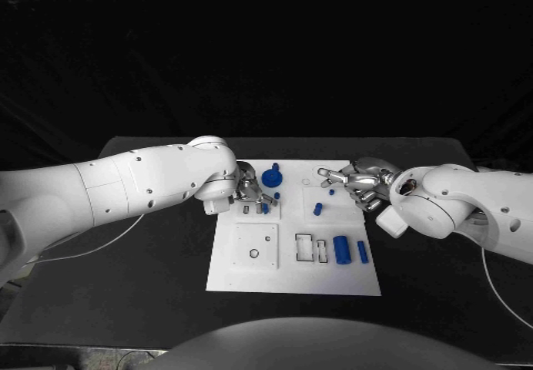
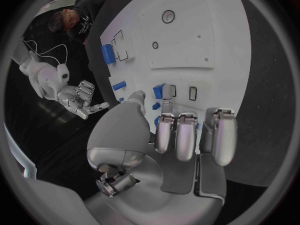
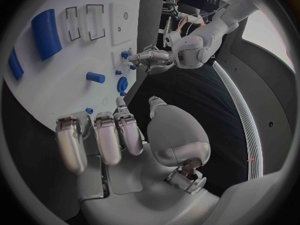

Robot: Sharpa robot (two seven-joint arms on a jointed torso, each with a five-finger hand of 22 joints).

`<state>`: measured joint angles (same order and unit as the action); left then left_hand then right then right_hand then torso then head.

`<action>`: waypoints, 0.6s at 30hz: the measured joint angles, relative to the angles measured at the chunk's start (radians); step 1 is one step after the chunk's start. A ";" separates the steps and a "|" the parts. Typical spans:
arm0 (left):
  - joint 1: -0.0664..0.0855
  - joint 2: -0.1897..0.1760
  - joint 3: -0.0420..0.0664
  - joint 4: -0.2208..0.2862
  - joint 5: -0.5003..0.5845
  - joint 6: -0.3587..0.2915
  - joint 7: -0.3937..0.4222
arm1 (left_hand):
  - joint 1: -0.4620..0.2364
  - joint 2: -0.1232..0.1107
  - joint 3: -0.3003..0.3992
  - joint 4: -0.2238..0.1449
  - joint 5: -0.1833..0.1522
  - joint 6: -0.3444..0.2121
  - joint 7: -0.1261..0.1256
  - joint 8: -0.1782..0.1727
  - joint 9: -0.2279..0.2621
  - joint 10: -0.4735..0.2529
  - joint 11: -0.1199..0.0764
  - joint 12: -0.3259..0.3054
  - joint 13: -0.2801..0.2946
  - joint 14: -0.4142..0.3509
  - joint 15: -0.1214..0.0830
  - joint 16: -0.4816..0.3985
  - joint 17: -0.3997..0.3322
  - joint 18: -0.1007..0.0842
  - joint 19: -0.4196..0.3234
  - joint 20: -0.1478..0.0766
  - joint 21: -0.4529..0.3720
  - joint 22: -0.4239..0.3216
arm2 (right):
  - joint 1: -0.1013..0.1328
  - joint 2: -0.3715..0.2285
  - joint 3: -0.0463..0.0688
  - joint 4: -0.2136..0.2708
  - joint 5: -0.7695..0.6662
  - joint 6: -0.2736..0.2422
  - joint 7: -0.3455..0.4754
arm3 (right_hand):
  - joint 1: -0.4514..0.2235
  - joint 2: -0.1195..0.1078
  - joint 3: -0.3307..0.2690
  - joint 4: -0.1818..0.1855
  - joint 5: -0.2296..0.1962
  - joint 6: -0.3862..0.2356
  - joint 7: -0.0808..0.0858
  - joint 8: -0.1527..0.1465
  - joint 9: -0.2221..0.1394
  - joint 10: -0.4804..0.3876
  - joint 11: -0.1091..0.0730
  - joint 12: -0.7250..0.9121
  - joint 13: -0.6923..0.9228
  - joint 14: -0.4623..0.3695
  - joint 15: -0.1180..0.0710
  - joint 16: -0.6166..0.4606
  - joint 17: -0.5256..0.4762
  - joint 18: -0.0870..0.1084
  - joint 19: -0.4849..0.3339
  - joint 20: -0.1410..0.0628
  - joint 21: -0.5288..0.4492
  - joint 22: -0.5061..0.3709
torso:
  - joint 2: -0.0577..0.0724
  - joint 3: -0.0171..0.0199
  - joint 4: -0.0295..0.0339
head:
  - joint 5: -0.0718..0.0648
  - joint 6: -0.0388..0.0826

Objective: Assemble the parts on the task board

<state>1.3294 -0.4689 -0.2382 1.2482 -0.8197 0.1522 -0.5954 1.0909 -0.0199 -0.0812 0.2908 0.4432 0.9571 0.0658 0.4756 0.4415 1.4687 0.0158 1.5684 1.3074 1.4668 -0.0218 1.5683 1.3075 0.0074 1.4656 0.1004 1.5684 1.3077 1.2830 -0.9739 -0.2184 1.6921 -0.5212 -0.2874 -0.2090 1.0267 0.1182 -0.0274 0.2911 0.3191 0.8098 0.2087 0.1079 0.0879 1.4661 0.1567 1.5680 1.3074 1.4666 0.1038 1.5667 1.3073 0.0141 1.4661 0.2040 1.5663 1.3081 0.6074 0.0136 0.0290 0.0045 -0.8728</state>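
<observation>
- Board (image 1: 291, 287) at table centre; blue parts (image 1: 342, 250) scattered on it, from 12 to 4 o'clock
- Left hand (image 1: 246, 193) over the parts at the board's 11 o'clock; fingers curled side by side; whether they pinch one I cannot tell
- Right hand (image 1: 361, 183) at the 1 o'clock edge, fingers loosely spread, holding nothing
- Risk: curled fingers may knock the small parts below out of place

Task board (image 1: 294, 277) as landmark: near half w/ bare white room round the square panel (image 1: 256, 245). Obstacles there: big blue cylinder (image 1: 342, 250) and slim blue bar (image 1: 362, 252) by the right edge. Far half crowded: left hand (image 1: 246, 190) over far-left corner, right hand (image 1: 361, 183) at far-right edge, blue knob (image 1: 274, 177) and small blue peg (image 1: 318, 208) between them. Table (image 1: 166, 270) open beside board.
</observation>
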 measured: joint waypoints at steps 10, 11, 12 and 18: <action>-0.009 0.008 0.000 -0.013 -0.018 -0.003 -0.011 | 0.000 0.000 0.000 0.000 0.000 0.000 0.000 0.000 0.002 0.000 0.000 0.000 0.000 0.000 0.000 0.000 0.000 0.000 0.000 0.000 0.000 0.000 | -0.002 -0.001 0.000 -0.002 -0.002 0.004 -0.005 | 0.000 0.000 0.000 0.000 0.000 0.000 0.000 0.000 0.000 0.000 0.000 0.000 0.000 0.000 0.000 0.000 0.000 0.000 0.000 0.000 0.000 0.000 | 0.000 0.0003 0.0001 | -0.002 0.000; -0.009 0.008 0.000 -0.014 -0.020 -0.003 -0.011 | 0.000 0.000 0.000 0.000 0.000 0.000 0.000 0.000 0.002 0.000 0.000 0.000 0.000 0.000 0.000 0.000 0.000 0.000 0.000 0.000 0.000 0.000 | -0.002 -0.001 0.000 -0.003 -0.002 0.004 -0.006 | 0.000 0.000 0.000 0.000 0.000 0.000 0.000 0.000 0.000 0.000 0.000 0.000 0.000 0.000 0.000 0.000 0.000 0.000 0.000 0.000 0.000 0.000 | 0.000 0.0002 0.0000 | -0.001 0.000; -0.010 0.009 0.000 -0.014 -0.021 -0.003 -0.012 | 0.000 0.000 0.000 0.000 0.000 0.000 0.000 0.000 0.002 0.000 0.000 0.000 0.000 0.000 0.000 0.000 0.000 0.000 0.000 0.000 0.000 0.000 | -0.002 -0.001 0.000 -0.003 -0.002 0.004 -0.006 | 0.000 0.000 0.000 0.000 0.000 0.000 0.000 0.000 0.000 0.000 0.000 0.000 0.000 0.000 0.000 0.000 0.000 0.000 0.000 0.000 0.000 0.000 | 0.000 0.0003 0.0000 | -0.001 0.000; -0.013 0.014 0.000 -0.018 -0.026 -0.003 -0.016 | 0.008 0.008 0.000 0.000 0.004 0.000 0.000 0.000 0.007 0.000 0.000 0.000 0.000 0.000 0.000 0.000 0.000 0.000 0.000 0.000 0.000 0.000 | -0.002 0.000 0.000 -0.003 -0.002 0.005 -0.008 | 0.000 0.000 0.000 0.000 0.000 0.000 0.000 0.000 0.000 0.000 0.000 0.000 0.000 0.000 0.000 0.000 0.000 0.000 0.000 0.000 0.000 0.000 | 0.000 0.0005 -0.0005 | -0.001 0.000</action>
<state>1.3163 -0.4546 -0.2382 1.2299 -0.8456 0.1487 -0.6118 1.0988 -0.0119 -0.0812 0.2908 0.4477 0.9571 0.0659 0.4756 0.4481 1.4686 0.0159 1.5684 1.3073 1.4668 -0.0218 1.5683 1.3074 0.0076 1.4656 0.1004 1.5684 1.3076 1.2809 -0.9735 -0.2184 1.6892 -0.5234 -0.2821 -0.2173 1.0267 0.1182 -0.0274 0.2911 0.3191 0.8098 0.2087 0.1079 0.0878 1.4660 0.1567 1.5680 1.3074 1.4666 0.1037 1.5667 1.3073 0.0142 1.4661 0.2040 1.5663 1.3079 0.6076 0.0141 0.0286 0.0039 -0.8728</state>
